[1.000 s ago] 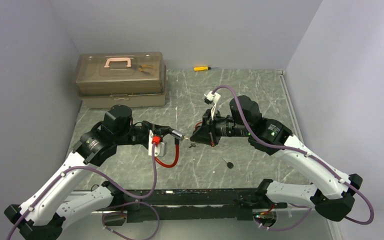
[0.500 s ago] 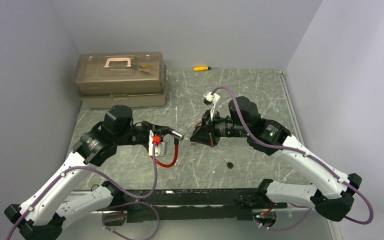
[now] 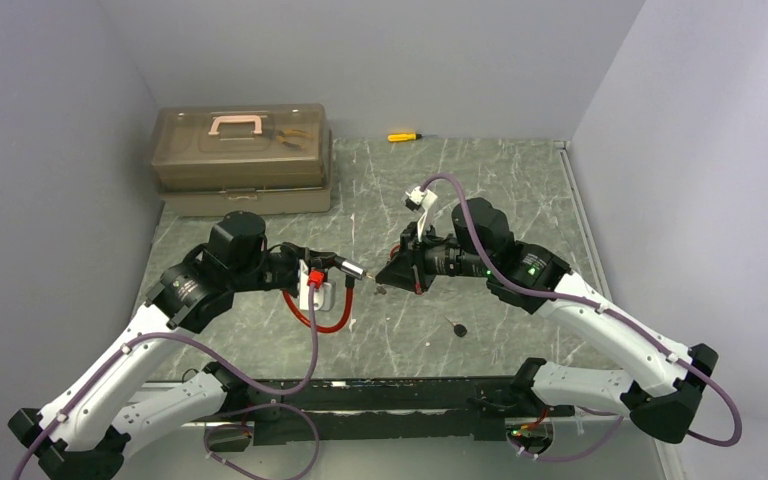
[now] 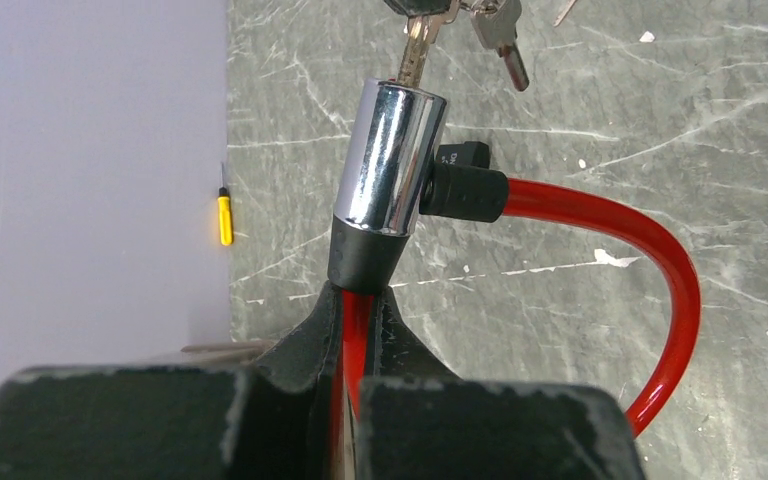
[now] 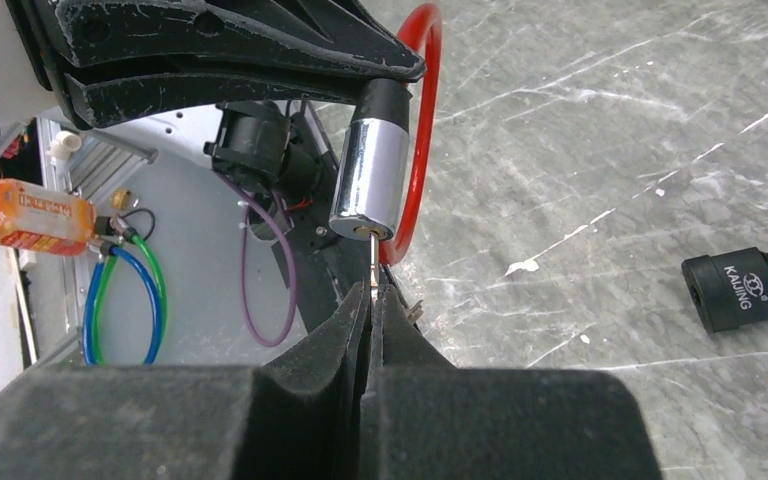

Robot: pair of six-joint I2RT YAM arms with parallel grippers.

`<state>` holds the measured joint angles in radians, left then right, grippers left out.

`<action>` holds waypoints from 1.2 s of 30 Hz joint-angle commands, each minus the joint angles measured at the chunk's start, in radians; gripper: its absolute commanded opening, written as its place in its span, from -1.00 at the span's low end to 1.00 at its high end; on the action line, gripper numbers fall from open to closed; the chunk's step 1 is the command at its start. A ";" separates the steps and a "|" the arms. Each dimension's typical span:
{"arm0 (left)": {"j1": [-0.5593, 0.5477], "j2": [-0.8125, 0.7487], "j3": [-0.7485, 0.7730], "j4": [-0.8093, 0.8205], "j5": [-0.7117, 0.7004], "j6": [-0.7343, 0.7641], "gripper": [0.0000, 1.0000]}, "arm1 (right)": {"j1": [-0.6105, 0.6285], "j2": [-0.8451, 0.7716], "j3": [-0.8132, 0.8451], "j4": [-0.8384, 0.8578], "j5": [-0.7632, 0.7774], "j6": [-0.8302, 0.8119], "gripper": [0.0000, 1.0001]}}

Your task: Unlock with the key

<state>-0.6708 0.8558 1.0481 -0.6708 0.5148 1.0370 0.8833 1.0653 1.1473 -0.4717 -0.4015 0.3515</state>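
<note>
Seating the key (image 5: 373, 262) deeper into the chrome lock cylinder (image 5: 368, 180) directly ahead of the right gripper (image 5: 372, 300), then twisting: likely the step in hand. Pinched shut on the key's head with the right gripper, blade tip entered in the cylinder's end face, some bare blade showing between fingertips and keyway. Clamped shut with the left gripper (image 4: 360, 300) on the red cable (image 4: 650, 260) right at the cylinder's black collar, cylinder jutting straight out beyond the fingertips, above the surface (image 4: 610, 110). Push along the cylinder's axis only. Line up blade and bore before adding force, to avoid bending the thin blade or swinging the cylinder on its flexible cable. Rotate about the key's own axis, brace with the left gripper against the turn, and mind the spare keys (image 4: 500, 40) dangling just beside the key.
</note>
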 commanded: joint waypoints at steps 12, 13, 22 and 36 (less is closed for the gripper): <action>-0.100 -0.008 0.015 0.120 -0.029 0.015 -1.00 | -0.002 0.045 -0.037 0.194 0.003 0.090 -1.00; -0.110 -0.008 0.016 0.121 -0.039 0.020 -1.00 | -0.003 0.046 -0.036 0.195 0.004 0.091 -1.00; -0.175 0.019 0.046 0.139 -0.094 -0.043 -1.00 | -0.004 0.063 -0.035 0.179 0.021 0.077 -0.96; -0.176 0.025 0.043 0.084 -0.184 -0.115 -1.00 | -0.069 0.030 0.095 0.046 -0.083 -0.031 0.22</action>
<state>-0.8417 0.8875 1.0401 -0.6483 0.3130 0.9588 0.8135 1.0828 1.1820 -0.4286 -0.4076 0.3523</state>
